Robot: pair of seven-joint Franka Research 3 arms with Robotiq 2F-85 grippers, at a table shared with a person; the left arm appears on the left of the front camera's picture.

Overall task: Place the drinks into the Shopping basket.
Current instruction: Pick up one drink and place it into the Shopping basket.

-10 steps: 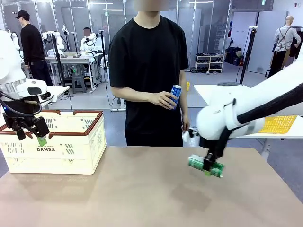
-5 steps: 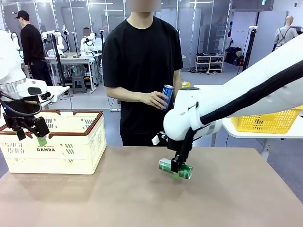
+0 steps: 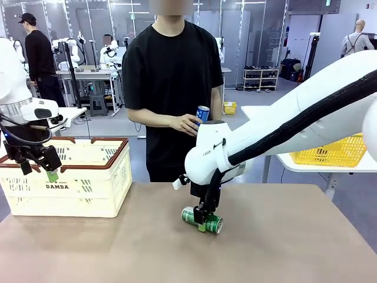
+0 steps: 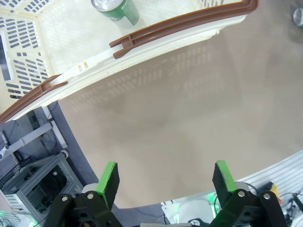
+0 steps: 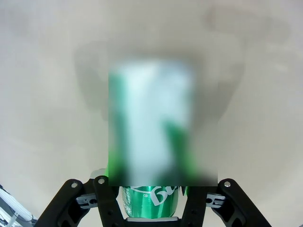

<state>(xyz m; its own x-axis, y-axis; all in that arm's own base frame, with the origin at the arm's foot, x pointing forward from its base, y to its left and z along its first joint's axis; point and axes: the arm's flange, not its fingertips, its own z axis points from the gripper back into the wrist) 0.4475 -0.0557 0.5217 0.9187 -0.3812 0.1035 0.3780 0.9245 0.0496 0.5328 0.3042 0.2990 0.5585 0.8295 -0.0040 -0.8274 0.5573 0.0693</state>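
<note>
Right gripper [image 3: 202, 225] is pinching a green can [image 3: 212, 223] across its body. The can lies on its side, around mid-table and a bit to the near side. It's low over the table [image 3: 283, 247]; can't tell if it's touching. In the right wrist view the can [image 5: 151, 201] sits square between both fingers, though most of it is blurred.

Left gripper [image 3: 39, 171] has its jaws spread wide with nothing between the pads [image 4: 108, 177]. It hangs at the near-left side of the Shopping basket [image 3: 65, 188], at about rim height.

The basket sits at the table's far left, well apart from the held can. In the left wrist view I see the brown rim [image 4: 180, 28] and one more green can [image 4: 116, 9] inside it, silver top towards the camera.

A person stands at the far side. Their hand [image 3: 187, 124] holds a blue can [image 3: 202, 115] upright at about waist height, behind the right arm. A yellow basket [image 3: 330, 152] is on another table, far right.
</note>
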